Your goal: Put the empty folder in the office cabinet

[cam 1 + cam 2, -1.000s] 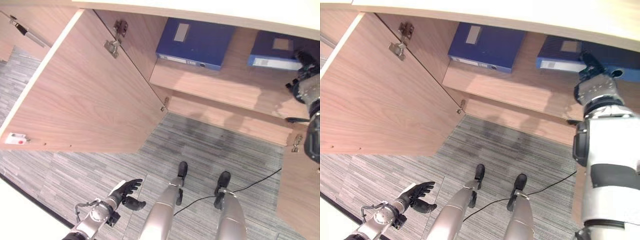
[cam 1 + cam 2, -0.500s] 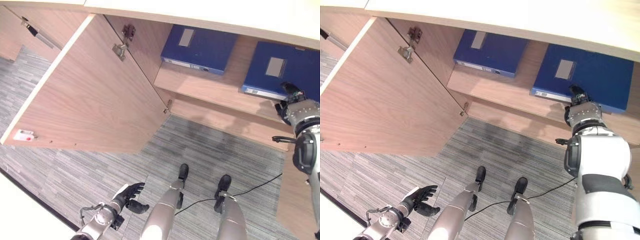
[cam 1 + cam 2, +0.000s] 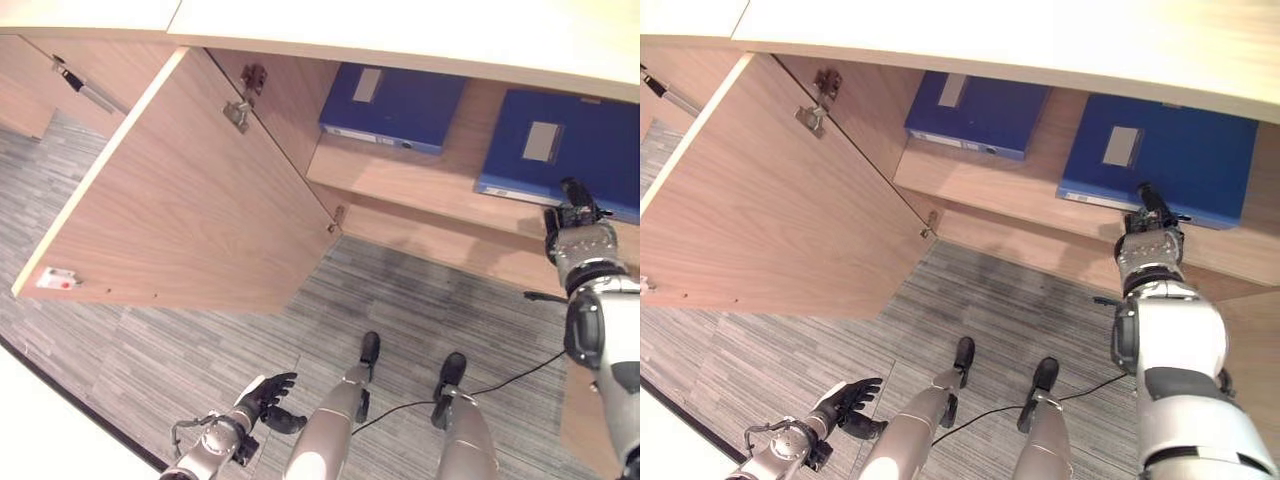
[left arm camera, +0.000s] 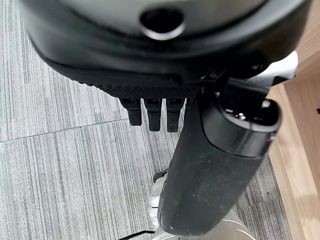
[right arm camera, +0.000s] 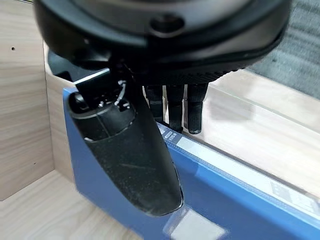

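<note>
The blue folder lay flat on the right side of the cabinet shelf, well apart from a second blue folder lying to its left. The right hand was at its near edge with fingers fairly straight over the spine and the thumb over the cover, gripping nothing. The left hand hung low above the carpet, fingers loosely spread and empty, below the open cabinet door.

no print can be read. each blue folder, the left folder and the right folder, bears a blank-looking grey patch on its cover and a pale spine label with marks too small to tell. a white sticker with a red mark sits on the open cabinet door.
</note>
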{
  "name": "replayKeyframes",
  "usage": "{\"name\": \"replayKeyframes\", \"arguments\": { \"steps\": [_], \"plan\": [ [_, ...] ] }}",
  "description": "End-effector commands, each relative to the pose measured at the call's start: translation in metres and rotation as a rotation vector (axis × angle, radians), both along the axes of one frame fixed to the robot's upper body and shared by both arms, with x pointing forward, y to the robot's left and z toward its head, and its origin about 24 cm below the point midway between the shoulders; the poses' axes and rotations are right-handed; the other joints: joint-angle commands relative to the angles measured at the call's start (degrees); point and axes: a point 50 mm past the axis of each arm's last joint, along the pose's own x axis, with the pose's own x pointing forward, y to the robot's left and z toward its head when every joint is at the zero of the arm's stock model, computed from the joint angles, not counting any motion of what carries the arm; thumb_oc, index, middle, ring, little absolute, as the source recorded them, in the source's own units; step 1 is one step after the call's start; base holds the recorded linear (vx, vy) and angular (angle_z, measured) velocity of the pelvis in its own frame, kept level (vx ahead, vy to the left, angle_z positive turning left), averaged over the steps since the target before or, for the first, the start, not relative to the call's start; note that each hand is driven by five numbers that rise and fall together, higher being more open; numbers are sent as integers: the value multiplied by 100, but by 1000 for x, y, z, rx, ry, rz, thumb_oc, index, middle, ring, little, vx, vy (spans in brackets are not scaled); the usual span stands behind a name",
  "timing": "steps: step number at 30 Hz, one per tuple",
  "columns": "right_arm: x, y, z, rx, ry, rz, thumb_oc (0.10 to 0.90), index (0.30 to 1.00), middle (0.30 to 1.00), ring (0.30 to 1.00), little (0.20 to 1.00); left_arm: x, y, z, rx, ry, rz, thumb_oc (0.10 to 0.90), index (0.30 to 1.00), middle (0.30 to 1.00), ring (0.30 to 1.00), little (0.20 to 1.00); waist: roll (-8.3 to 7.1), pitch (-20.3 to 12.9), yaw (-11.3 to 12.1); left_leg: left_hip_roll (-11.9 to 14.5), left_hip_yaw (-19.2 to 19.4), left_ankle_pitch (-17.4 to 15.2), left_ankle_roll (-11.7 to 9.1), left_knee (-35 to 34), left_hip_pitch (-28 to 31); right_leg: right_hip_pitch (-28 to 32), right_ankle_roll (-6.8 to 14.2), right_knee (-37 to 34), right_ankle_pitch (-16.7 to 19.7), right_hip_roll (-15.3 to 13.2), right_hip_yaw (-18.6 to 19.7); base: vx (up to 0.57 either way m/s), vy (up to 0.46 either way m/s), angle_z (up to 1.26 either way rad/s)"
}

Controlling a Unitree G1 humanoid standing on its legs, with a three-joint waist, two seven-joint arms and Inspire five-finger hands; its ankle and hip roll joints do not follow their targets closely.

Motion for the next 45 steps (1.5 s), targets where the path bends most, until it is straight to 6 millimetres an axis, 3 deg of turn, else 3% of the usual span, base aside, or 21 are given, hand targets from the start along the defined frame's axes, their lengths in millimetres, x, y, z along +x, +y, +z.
{"name": "replayKeyframes", "arguments": {
  "steps": [1,2,5,11,16,17,24,25,30,34,40,45],
  "plan": [
    [6,10,7,-3,-162,37,800,900,900,900,900,0,14,-3,41,3,57,800,900,900,900,900,-53,246,21,305,-283,-343,-319,-362,212,742,509,-60,-538,-42,17,9,-4,-8],
    [7,25,-7,12,-180,77,800,900,900,900,900,-5,14,-9,57,38,63,800,900,900,900,900,-107,252,-52,318,-274,-333,-331,-400,256,782,512,-110,-521,-28,32,-14,4,-9],
    [5,45,-30,31,-200,110,800,900,900,900,900,-6,14,-15,70,67,89,800,900,900,900,900,-176,238,-148,351,-274,-264,-344,-496,332,818,501,-219,-431,3,35,13,-8,-7],
    [9,33,-10,-13,-194,86,800,900,900,900,900,-11,18,-17,80,75,111,800,900,900,900,900,-217,206,-165,356,-260,-251,-372,-653,481,902,523,-289,-437,-9,21,18,-6,-2],
    [14,9,48,-117,-255,50,800,900,900,900,900,-15,20,-17,92,81,83,800,900,900,900,900,-173,158,-61,353,-263,-206,-402,-792,560,963,540,-376,-424,-35,-14,25,-2,0],
    [13,1,71,-165,-278,35,800,900,900,900,900,-18,22,-18,103,89,70,800,900,900,900,900,-179,120,-22,353,-272,-197,-403,-815,577,969,546,-376,-417,-44,-24,0,0,0],
    [10,-10,116,-268,-323,12,800,900,900,900,900,-21,24,-18,113,97,48,800,900,900,900,900,-183,51,73,352,-302,-205,-392,-855,615,1005,561,-376,-415,-64,-64,24,-9,4],
    [7,-14,130,-320,-332,7,800,900,900,900,900,-23,26,-17,114,99,44,800,900,900,900,900,-201,24,107,344,-315,-206,-387,-866,636,1021,566,-386,-416,-64,-70,31,-4,7],
    [-4,-33,154,-400,-310,-36,800,900,900,900,900,-24,29,-16,115,100,30,800,900,900,900,900,-193,-32,204,330,-344,-198,-388,-895,647,1067,591,-418,-417,-91,-116,25,-2,4],
    [-9,-41,157,-434,-280,-46,800,900,900,900,900,-27,30,-17,115,109,27,800,900,900,900,900,-199,-73,246,324,-388,-197,-374,-906,664,1108,593,-413,-427,-101,-150,34,-7,4],
    [-3,-33,141,-407,-274,-21,800,900,900,900,900,-29,30,-18,126,117,23,800,900,900,900,900,-239,-89,230,316,-402,-224,-361,-900,704,1155,590,-419,-430,-95,-161,9,-1,2],
    [6,-18,110,-317,-260,20,800,900,900,900,900,-26,28,-18,125,110,36,800,900,900,900,900,-287,-81,204,307,-406,-256,-352,-885,752,1226,591,-439,-416,-88,-163,0,0,0]
  ]
}}
